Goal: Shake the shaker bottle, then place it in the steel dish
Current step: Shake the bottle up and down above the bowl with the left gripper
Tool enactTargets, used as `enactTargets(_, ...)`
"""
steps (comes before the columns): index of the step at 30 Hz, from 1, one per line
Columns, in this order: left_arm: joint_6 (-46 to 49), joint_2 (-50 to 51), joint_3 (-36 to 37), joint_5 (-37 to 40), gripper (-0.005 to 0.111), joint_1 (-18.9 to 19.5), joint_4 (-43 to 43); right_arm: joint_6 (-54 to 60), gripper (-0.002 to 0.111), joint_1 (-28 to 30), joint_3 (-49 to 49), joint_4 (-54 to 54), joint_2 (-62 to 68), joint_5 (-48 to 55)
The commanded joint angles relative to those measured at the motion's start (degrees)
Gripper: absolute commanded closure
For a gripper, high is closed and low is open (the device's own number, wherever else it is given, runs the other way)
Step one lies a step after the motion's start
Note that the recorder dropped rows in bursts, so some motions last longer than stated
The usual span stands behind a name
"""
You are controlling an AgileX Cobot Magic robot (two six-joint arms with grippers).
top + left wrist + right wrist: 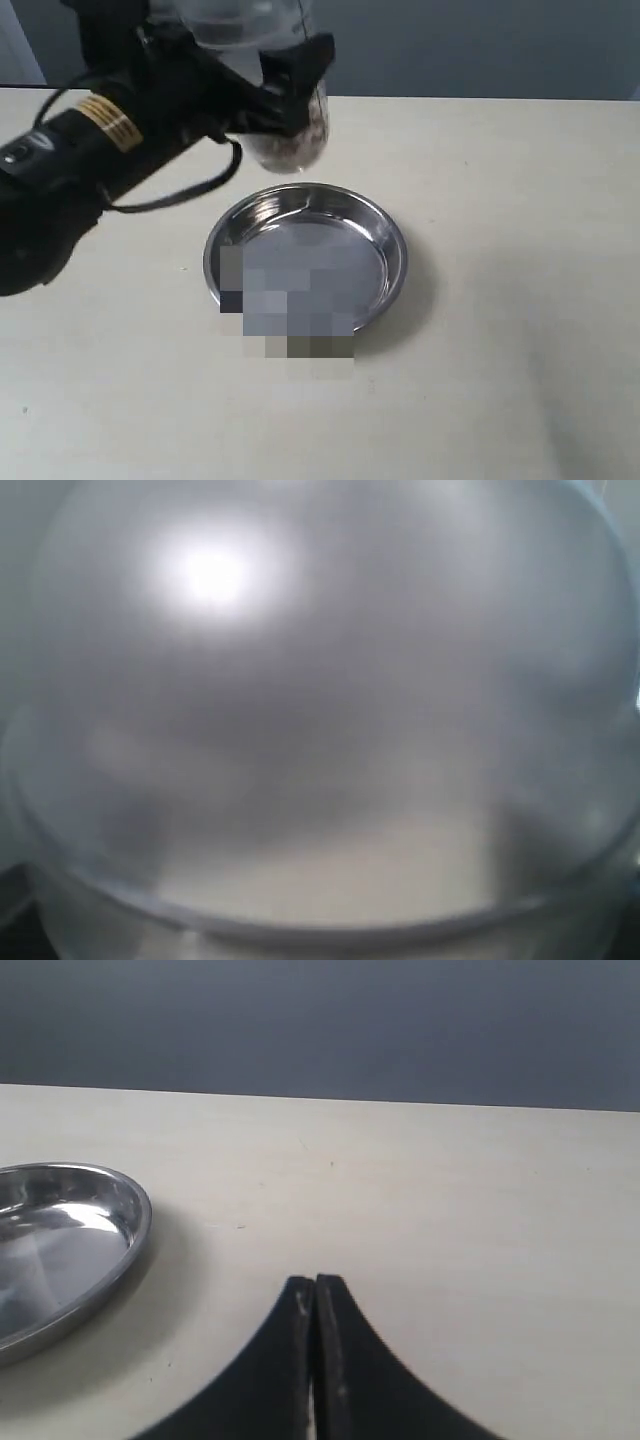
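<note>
Above the table (520, 360), at twelve o'clock from the steel dish (400, 255), the shaker bottle (300, 130) was held aloft by the left claw (285, 92), jaws spread wide around its frosted plastic body. Inside, brownish bits (300, 148) were seen. Shaking was possibly underway; placement in the shiny, shallow dish was not yet done. The right claw (315, 1300) was closed tight, empty.

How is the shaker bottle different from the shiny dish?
The shaker bottle is held up in the air by the left pincer; the steel dish lies flat on the table. The bottle is cloudy plastic with brownish bits inside; the dish is shiny metal. The dish is wider and shallower than the bottle. Both are round.
</note>
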State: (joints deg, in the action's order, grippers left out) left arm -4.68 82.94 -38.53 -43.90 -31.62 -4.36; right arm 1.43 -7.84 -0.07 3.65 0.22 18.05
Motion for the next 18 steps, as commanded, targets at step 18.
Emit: enactTargets(18,-4.1,-3.0,-0.8,-0.6,0.106,0.1,9.5,0.1,0.109,-0.2,0.1,-0.2,-0.2,-0.6)
